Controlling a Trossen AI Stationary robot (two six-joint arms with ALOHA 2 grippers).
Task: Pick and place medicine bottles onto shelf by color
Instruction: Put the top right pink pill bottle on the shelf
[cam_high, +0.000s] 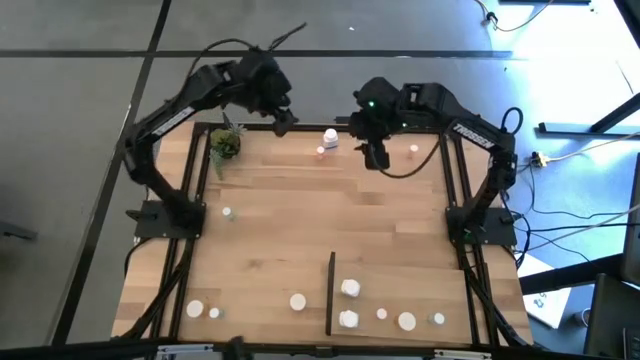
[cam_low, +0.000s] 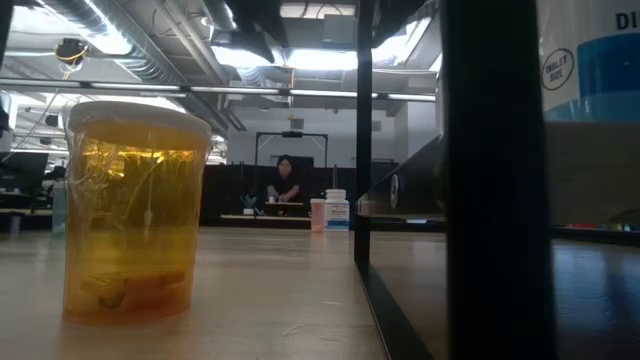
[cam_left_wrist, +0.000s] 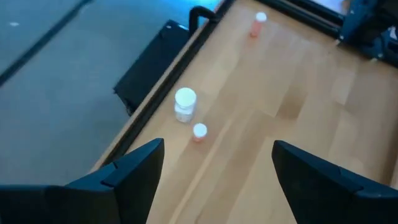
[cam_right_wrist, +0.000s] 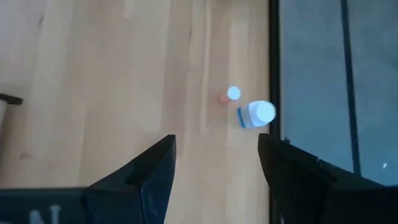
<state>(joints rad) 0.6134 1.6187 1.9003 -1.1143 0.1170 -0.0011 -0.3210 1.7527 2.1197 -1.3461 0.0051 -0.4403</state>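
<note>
Hovering at top centre of the high view, left gripper (cam_high: 283, 118) and right gripper (cam_high: 376, 152), both spread and holding nothing, fingers wide apart in each wrist view. Between them, near the table's (cam_high: 300, 220) top edge, a white bottle (cam_high: 330, 138) with a smaller pink bottle (cam_high: 321, 152) just beside it; same pair in the left wrist view, white (cam_left_wrist: 185, 103) and pink (cam_left_wrist: 199, 130), and in the right wrist view, white (cam_right_wrist: 256, 114) with a blue label band and pink (cam_right_wrist: 231, 94). Another pink one (cam_high: 413, 151) right of the right gripper. More bottles scattered low in the frame: two at lower left (cam_high: 195, 309), one left of the black strip (cam_high: 330, 292), several right of it on the shelf (cam_high: 400, 295), plus a tiny one (cam_high: 228, 213) at mid left. Plant (cam_high: 225, 145) at upper left, apart from the pair. Close in the low view, an amber bottle (cam_low: 133, 212), translucent, seemingly almost empty. Judged light, rigid plastic, smooth and round, so prone to slip or tip if nudged; small ones easily knocked over. Best taken across the body just under the cap, jaws square to the sides, squeezed gently. Near pair standing close together, so room for fingers looks tight on the facing sides.
</note>
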